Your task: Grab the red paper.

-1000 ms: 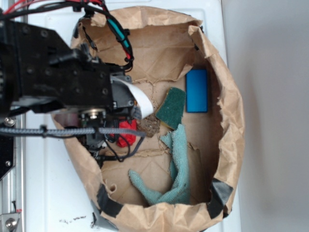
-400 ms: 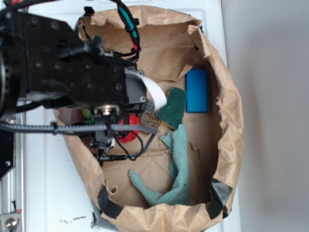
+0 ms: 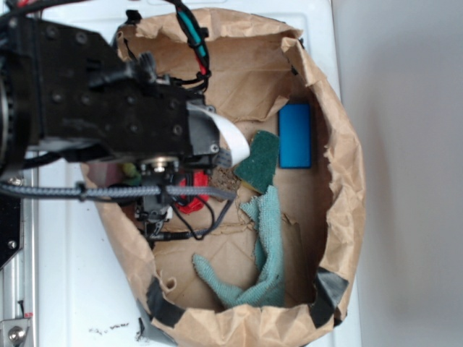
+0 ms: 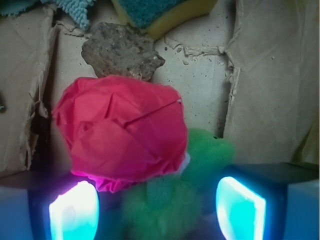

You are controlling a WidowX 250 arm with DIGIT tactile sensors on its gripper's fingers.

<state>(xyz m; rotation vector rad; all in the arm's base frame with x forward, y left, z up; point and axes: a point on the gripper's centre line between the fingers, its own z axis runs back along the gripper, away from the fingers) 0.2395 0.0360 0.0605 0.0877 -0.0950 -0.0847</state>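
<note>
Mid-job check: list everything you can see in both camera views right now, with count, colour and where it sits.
red paper: 1, red, bag floor, just ahead of the claw, leaning on the green plush
rock: 1, grey-brown, just beyond the red paper
green plush: 1, lime green, beside and partly under the red paper
sponge: 1, dark green top with yellow base, past the rock
blue block: 1, blue, near the bag wall, beside the sponge
cloth: 1, teal, draped along the bag floor
paper bag: 1, brown, holds all of the above, black tape at corners
claw: 1, fingers apart, lit pads, straddling the plush and the paper's near edge
arm: 1, black, over the bag's edge
</note>
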